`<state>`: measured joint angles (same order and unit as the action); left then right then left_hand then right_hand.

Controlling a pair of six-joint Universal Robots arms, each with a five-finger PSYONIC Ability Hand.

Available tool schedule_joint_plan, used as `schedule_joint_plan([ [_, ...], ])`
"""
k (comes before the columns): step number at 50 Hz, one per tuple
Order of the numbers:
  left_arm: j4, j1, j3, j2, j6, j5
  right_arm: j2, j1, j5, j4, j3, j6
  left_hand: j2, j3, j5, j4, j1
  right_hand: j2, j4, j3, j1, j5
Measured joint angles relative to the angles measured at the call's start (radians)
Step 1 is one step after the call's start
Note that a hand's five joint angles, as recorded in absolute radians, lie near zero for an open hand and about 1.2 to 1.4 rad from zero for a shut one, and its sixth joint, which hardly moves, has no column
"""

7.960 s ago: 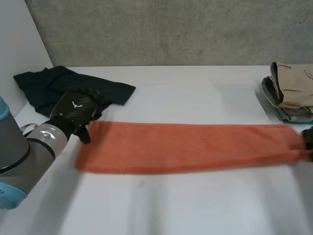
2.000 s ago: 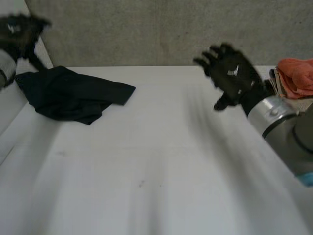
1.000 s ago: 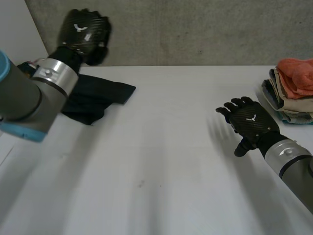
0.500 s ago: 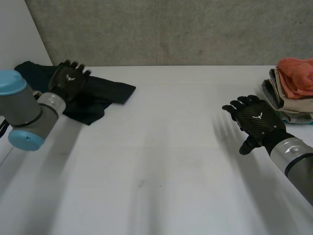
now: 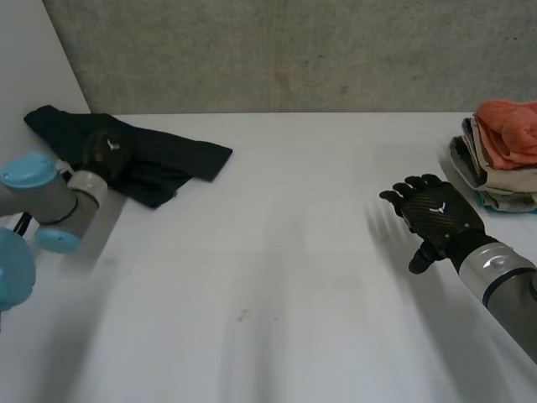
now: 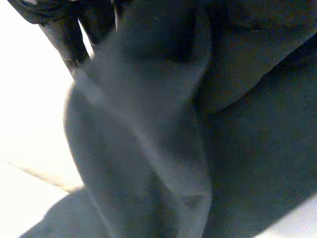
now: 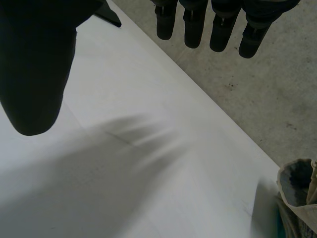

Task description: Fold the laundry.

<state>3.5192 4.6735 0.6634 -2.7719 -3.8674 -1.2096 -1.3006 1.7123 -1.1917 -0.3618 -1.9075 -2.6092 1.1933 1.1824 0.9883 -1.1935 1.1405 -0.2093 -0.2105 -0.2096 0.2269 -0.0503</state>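
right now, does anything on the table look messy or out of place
Only the dark garment stands out: it lies crumpled and unfolded at the far left corner of the table, with the left hand on it. The folded pile at the right edge, orange towel on top, looks tidy. The right hand hovers open over bare table.

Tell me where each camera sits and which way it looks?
Head view: between and behind the arms, looking down on the white table; left hand and right hand show.
Left wrist view: on that wrist, facing the dark garment at its hand.
Right wrist view: on that wrist, looking past its open hand over the table to the folded stack.
Head and right wrist views share that stack.
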Motion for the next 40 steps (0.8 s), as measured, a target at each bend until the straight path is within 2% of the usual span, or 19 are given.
schedule_joint_plan([
  [3, 0.037, -0.020, 0.065, 0.085, 0.063, -0.049, 0.001, 0.000, 0.000, 0.001, 0.000, 0.000, 0.000, 0.000, 0.000, 0.000, 0.000, 0.000, 0.000, 0.000, 0.000, 0.000],
  [5, 0.088, -0.047, 0.171, 0.215, 0.140, -0.089, 0.000, 0.000, 0.000, 0.003, 0.000, 0.000, 0.001, 0.000, 0.000, 0.000, 0.000, 0.000, 0.000, 0.000, 0.000, 0.000],
  [7, 0.121, -0.072, 0.255, 0.315, 0.193, -0.107, -0.001, 0.000, 0.000, 0.004, 0.000, 0.000, 0.001, 0.000, 0.000, -0.001, 0.000, 0.000, 0.000, 0.000, 0.000, 0.000],
  [8, 0.121, -0.072, 0.255, 0.315, 0.193, -0.107, -0.001, 0.000, 0.000, 0.004, 0.000, 0.000, 0.001, 0.000, 0.000, -0.001, 0.000, 0.000, 0.000, 0.000, 0.000, 0.000],
  [11, 0.169, -0.159, 0.452, 0.556, 0.311, -0.126, -0.008, -0.001, 0.000, 0.007, -0.001, 0.000, 0.002, 0.003, 0.000, -0.001, 0.000, 0.000, 0.000, 0.000, 0.000, 0.000],
  [13, 0.171, -0.181, 0.489, 0.600, 0.332, -0.127, -0.010, -0.001, -0.001, 0.008, -0.001, 0.000, 0.003, 0.004, 0.002, -0.001, 0.000, 0.000, 0.000, 0.000, 0.000, 0.000],
  [15, 0.162, -0.261, 0.604, 0.738, 0.397, -0.127, -0.024, -0.003, -0.002, 0.009, -0.001, -0.003, 0.004, 0.006, 0.006, -0.005, 0.000, 0.000, 0.000, 0.000, 0.000, 0.000],
  [20, 0.116, -0.408, 0.745, 0.890, 0.470, -0.126, -0.058, -0.009, -0.018, 0.011, -0.002, -0.010, 0.004, 0.009, 0.006, -0.005, 0.000, 0.000, 0.000, 0.000, 0.000, 0.000],
  [26, 0.080, -0.570, 0.836, 0.882, 0.492, -0.134, -0.106, -0.021, -0.078, 0.015, 0.000, -0.018, 0.004, 0.009, 0.006, -0.005, 0.000, 0.000, 0.000, 0.000, 0.000, 0.000],
  [29, 0.074, -0.603, 0.844, 0.845, 0.491, -0.135, -0.115, -0.022, -0.093, 0.017, 0.001, -0.018, 0.004, 0.009, 0.006, -0.005, 0.000, 0.000, 0.000, 0.000, 0.000, 0.000],
  [31, 0.051, -0.664, 0.834, 0.741, 0.484, -0.141, -0.125, -0.024, -0.110, 0.019, 0.002, -0.019, -0.400, -0.386, -0.371, 0.400, -0.406, 0.000, 0.000, 0.000, 0.000, 0.000],
  [33, 0.024, -0.688, 0.818, 0.691, 0.475, -0.151, -0.127, -0.024, -0.114, 0.022, 0.002, -0.019, -0.556, -0.541, -0.524, 0.552, -0.524, 0.000, 0.000, 0.000, 0.000, 0.000],
  [36, -0.032, -0.708, 0.788, 0.650, 0.459, -0.178, -0.127, -0.024, -0.115, 0.030, 0.003, -0.019, -0.659, -0.649, -0.646, 0.668, -0.622, 0.000, 0.000, 0.000, 0.000, 0.000],
  [40, -0.092, -0.710, 0.767, 0.693, 0.448, -0.226, -0.135, -0.024, -0.115, 0.047, 0.004, -0.019, -0.755, -0.742, -0.744, 0.769, -0.707, 0.000, 0.000, 0.000, 0.000, 0.000],
])
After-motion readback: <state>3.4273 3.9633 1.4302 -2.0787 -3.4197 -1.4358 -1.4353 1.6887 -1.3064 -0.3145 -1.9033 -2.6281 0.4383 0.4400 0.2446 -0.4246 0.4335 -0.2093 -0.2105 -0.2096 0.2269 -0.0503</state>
